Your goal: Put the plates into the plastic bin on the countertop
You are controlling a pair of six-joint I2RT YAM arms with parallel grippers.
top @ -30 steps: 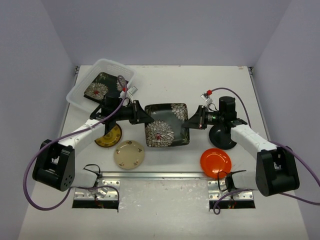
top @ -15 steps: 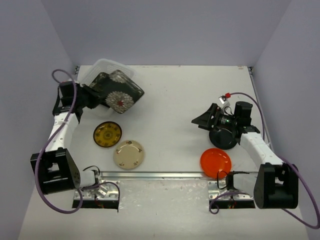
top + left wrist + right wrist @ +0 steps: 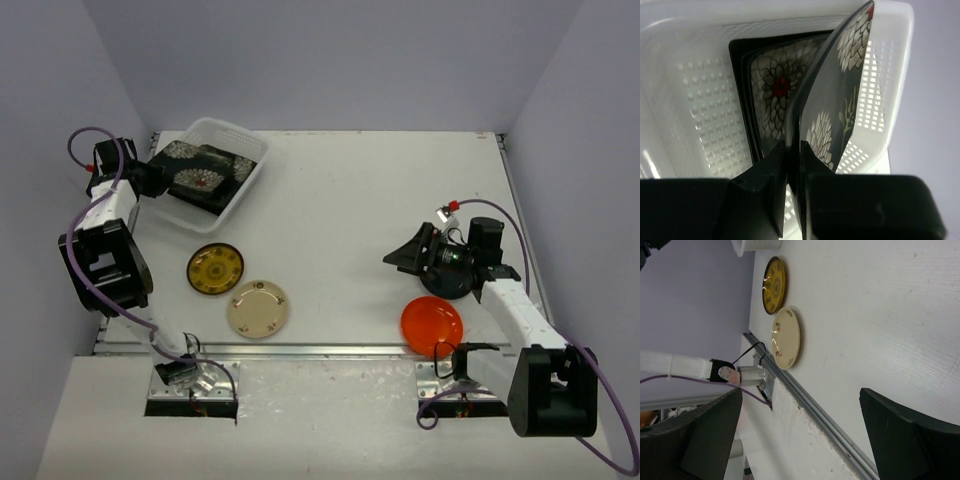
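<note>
The black white-flowered plate (image 3: 832, 120) is inside the plastic bin (image 3: 700, 105), tilted. Its near edge is pinched between the closed fingers of the left gripper (image 3: 792, 146), and its length runs straight ahead of them toward the bin's far wall. Past it, another flowered plate (image 3: 772, 85) lies flat in the bottom of the bin. The held plate leans over that one, and I cannot tell whether the two touch.

The move likely turns on that tilt: once the fingers open, the plate should fall flat onto the one beneath, well within the rim.

Out on the countertop (image 3: 350, 190), the yellow patterned plate (image 3: 215, 268) and cream plate (image 3: 258, 308) lie nearer the left arm. The right gripper (image 3: 400, 255) is spread wide and empty, with the black round plate (image 3: 448, 285) just behind it and the orange plate (image 3: 432, 325) beside that.
</note>
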